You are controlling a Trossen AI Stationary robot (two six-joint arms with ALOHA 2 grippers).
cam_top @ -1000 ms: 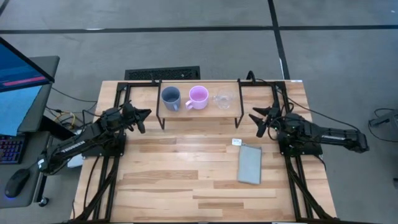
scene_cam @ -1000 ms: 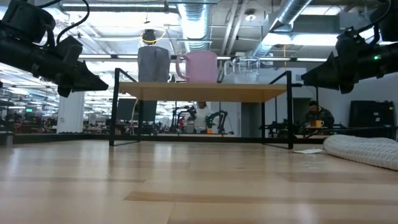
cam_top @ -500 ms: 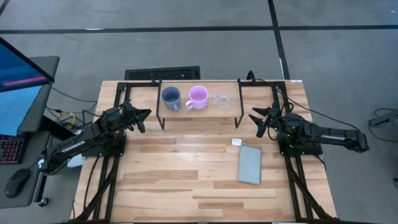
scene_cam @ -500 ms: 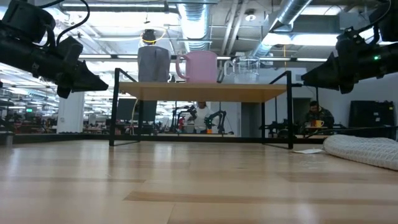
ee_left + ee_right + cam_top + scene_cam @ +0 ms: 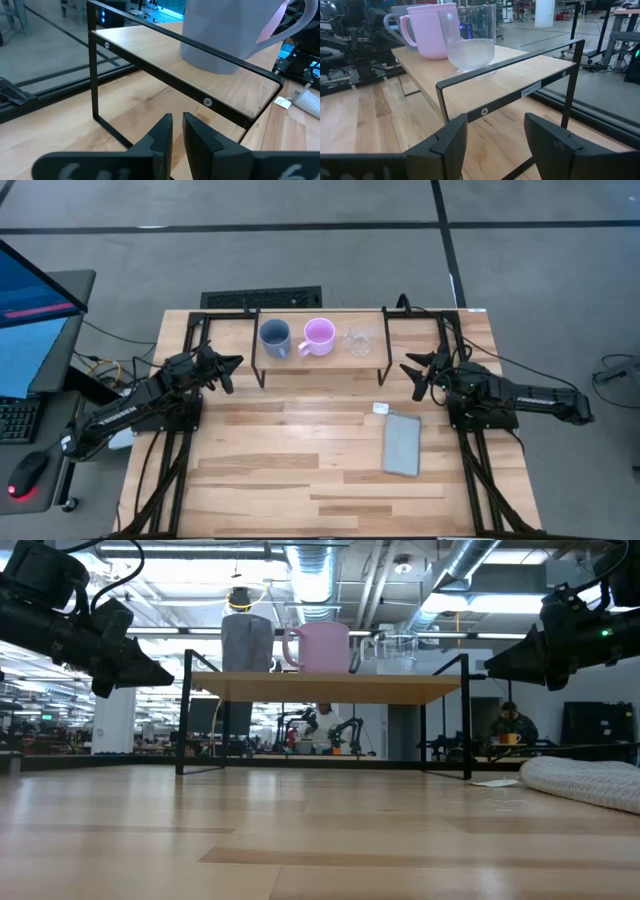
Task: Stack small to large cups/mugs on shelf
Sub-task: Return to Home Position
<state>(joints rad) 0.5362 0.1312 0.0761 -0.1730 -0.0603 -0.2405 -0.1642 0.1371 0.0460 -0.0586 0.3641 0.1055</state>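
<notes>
A blue-grey mug [image 5: 274, 336], a pink mug [image 5: 318, 336] and a clear glass cup [image 5: 359, 339] stand in a row, each on its base, on the low wooden shelf [image 5: 320, 352] with black legs at the table's far side. In the low view the mugs [image 5: 247, 643] [image 5: 320, 648] and glass [image 5: 390, 653] show on the board. My left gripper [image 5: 231, 372] hovers left of the shelf, shut and empty; its wrist view shows the blue-grey mug [image 5: 225, 30]. My right gripper [image 5: 411, 376] hovers right of the shelf, open and empty, facing the glass [image 5: 470, 40].
A flat grey pad [image 5: 402, 443] lies on the table right of centre, with a small white tag [image 5: 380, 408] beyond it. The shelf's black frame legs [image 5: 185, 715] stand on the table. A person [image 5: 512, 725] sits in the room behind.
</notes>
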